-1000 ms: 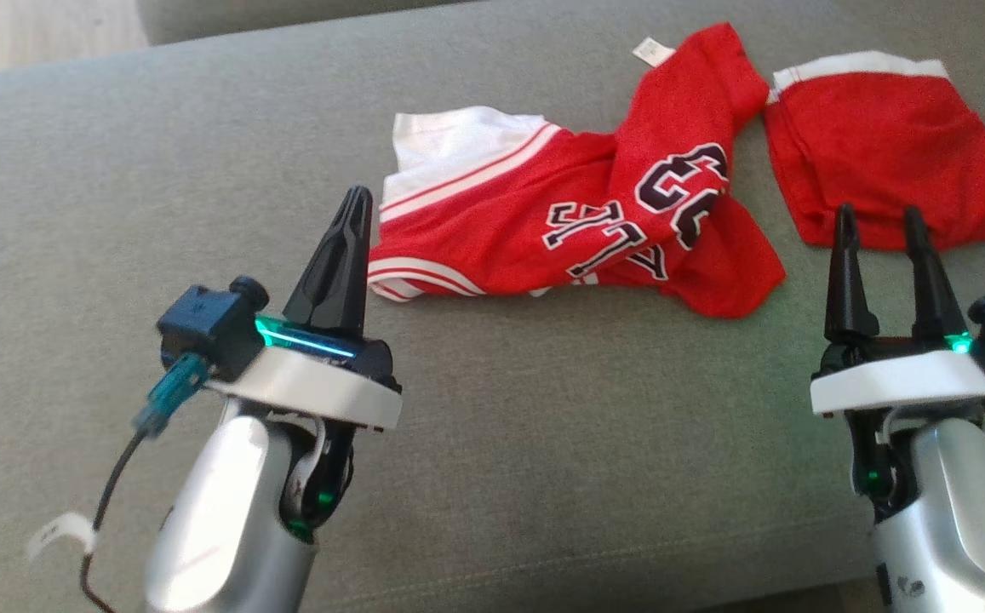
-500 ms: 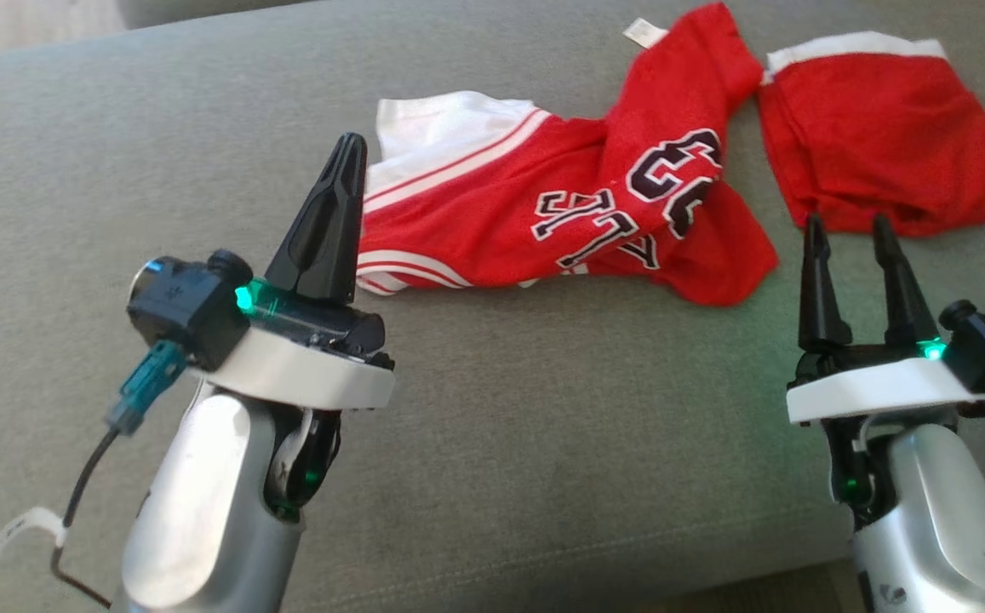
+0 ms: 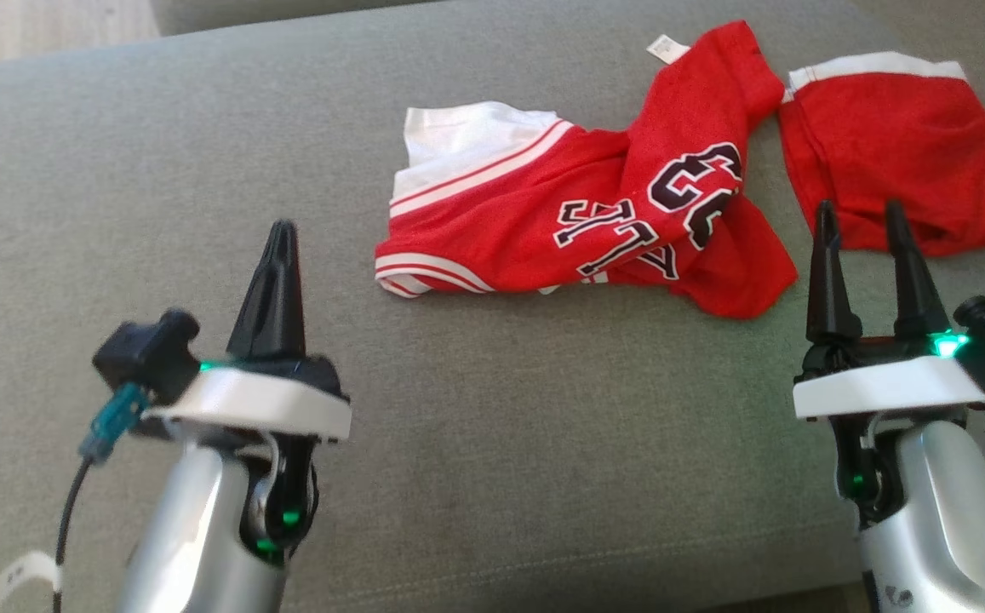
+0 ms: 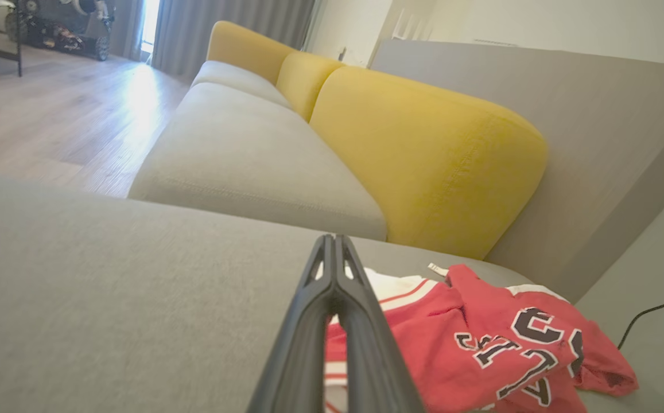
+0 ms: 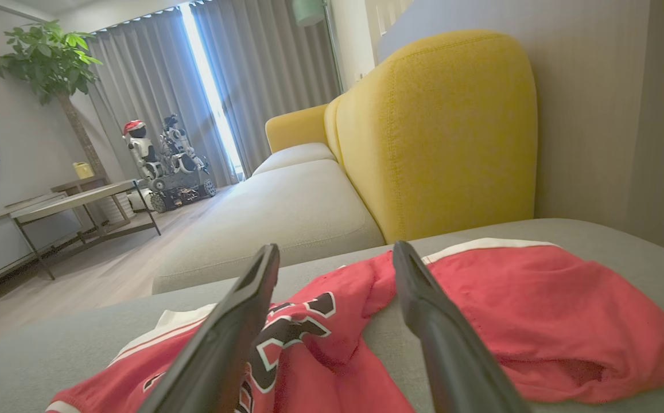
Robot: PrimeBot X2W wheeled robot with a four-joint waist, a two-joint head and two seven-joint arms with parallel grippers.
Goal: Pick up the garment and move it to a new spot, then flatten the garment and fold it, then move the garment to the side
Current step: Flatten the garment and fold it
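A red jersey (image 3: 543, 230) with white trim and dark lettering lies crumpled on the grey sofa cushion (image 3: 492, 443), at the far middle. It also appears as the jersey (image 4: 481, 344) and the jersey (image 5: 309, 355) in the wrist views. Red shorts (image 3: 901, 153) with a white waistband lie just right of it, seen too as the shorts (image 5: 538, 310). My left gripper (image 3: 281, 230) is shut and empty, hovering near and to the left of the jersey's striped hem. My right gripper (image 3: 858, 213) is open, its tips over the near edge of the shorts, holding nothing.
Yellow backrests (image 4: 423, 155) rise behind the cushion, with a second grey seat (image 4: 240, 155) and wood floor (image 4: 50, 115) beyond. A dark cable (image 4: 659, 310) runs at the right. A low table (image 5: 73, 201), another robot (image 5: 159, 155) and a plant (image 5: 50, 57) stand across the room.
My left gripper has pulled back and to the left, away from the jersey's hem, still shut. The head view has shifted slightly. The right gripper and both garments keep their places.
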